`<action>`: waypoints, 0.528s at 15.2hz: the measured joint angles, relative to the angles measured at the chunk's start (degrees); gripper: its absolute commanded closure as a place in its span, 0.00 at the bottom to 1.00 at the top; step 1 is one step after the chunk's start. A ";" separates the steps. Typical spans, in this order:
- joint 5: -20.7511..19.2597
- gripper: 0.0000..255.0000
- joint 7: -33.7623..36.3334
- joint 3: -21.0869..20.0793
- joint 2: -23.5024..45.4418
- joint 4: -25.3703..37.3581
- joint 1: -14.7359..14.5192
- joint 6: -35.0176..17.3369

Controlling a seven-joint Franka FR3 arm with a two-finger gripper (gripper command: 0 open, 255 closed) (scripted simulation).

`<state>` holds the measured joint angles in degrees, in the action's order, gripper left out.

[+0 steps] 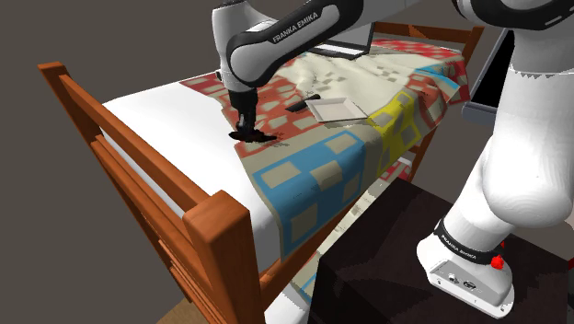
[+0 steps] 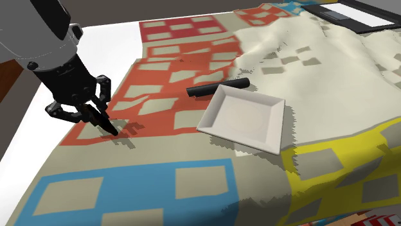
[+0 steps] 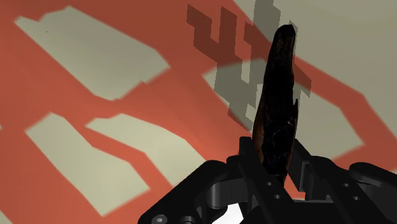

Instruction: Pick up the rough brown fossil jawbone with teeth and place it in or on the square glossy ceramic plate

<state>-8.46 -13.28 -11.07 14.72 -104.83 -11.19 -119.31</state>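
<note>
A dark brown, rough jawbone (image 3: 277, 108) sticks out from between my black fingers, and my gripper (image 3: 273, 170) is shut on its near end. In the shoulder view the gripper (image 1: 246, 132) points down at the patchwork quilt, with the jawbone (image 1: 258, 136) low over a red patch. The second exterior view has the gripper (image 2: 103, 122) at its left, just above the quilt. The square white plate (image 2: 244, 119) lies on the quilt toward that view's right, well apart from the gripper; in the shoulder view the plate (image 1: 336, 110) lies beyond the gripper.
A black cylinder (image 2: 218, 88) lies against the plate's far edge. A flat dark object with a white panel (image 2: 350, 16) rests at the quilt's far end. The wooden bed frame (image 1: 138, 184) borders the bare white sheet (image 1: 175, 115). My dark stand (image 1: 386, 267) is beside the bed.
</note>
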 measured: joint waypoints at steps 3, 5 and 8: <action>0.13 1.00 -0.11 -0.04 -0.37 0.48 0.00 0.82; 0.32 1.00 -0.34 -0.08 -0.88 1.25 0.05 2.06; 0.57 1.00 -0.66 -0.13 -1.45 2.68 0.08 4.04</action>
<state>-7.89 -13.95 -11.21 13.27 -102.15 -11.11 -115.27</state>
